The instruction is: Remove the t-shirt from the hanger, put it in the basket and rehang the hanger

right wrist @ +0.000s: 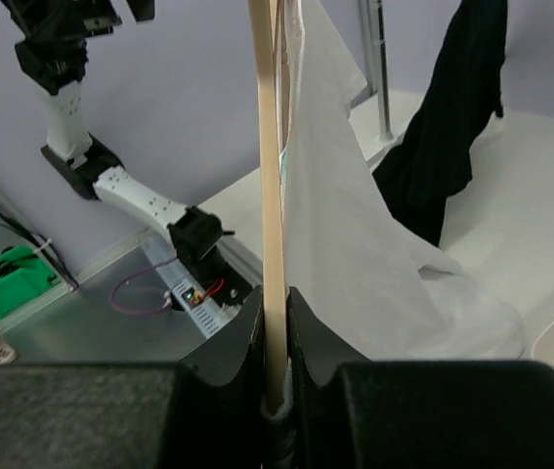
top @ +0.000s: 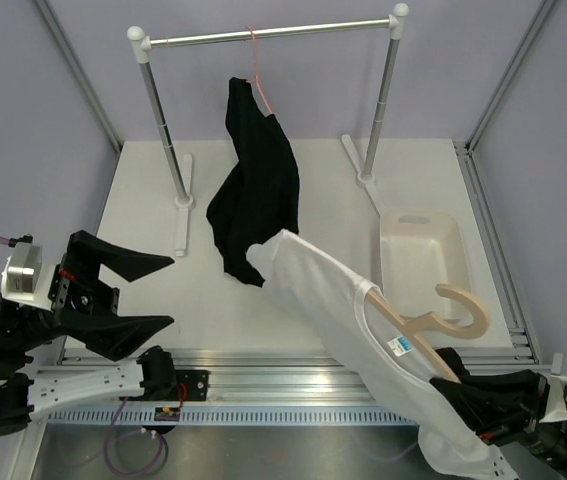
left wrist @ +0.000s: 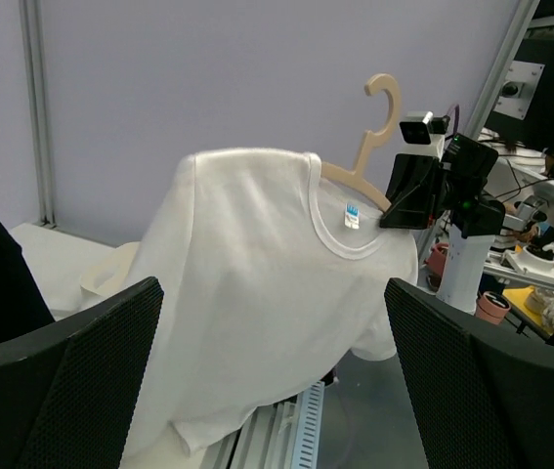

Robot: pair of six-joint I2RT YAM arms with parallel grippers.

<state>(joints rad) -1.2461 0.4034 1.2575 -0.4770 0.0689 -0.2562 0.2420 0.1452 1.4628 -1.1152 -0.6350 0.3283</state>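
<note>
Right now the right claw (top: 455, 378), at the lower right of the top view, is clamped tight on one shoulder of the hanger (top: 415, 325). Its own camera shows the thin wooden edge (right wrist: 269, 147) pinched between the two fingers.

The t-shirt (top: 333, 310) is on the hanger and held up off the surface (top: 143, 200). It stretches from the lower right toward the middle of the frame, and its far end meets the hem of the black garment (top: 258, 190) in that view (whether they touch I cannot tell). The hanger's hook sticks out of the neck opening toward the right edge, over the near rim of a beige tub (top: 423, 255). The blue label (top: 400, 346) shows just inside the collar.

The left claw (top: 168, 292), at the middle left, has its fingers spread wide and holds nothing. From its wrist camera the shirt (left wrist: 247, 264) hangs beyond the gap, apart from both fingers. The black garment hangs on a pink wire hanger (top: 255, 60) from the rail (top: 263, 35) at the top.
</note>
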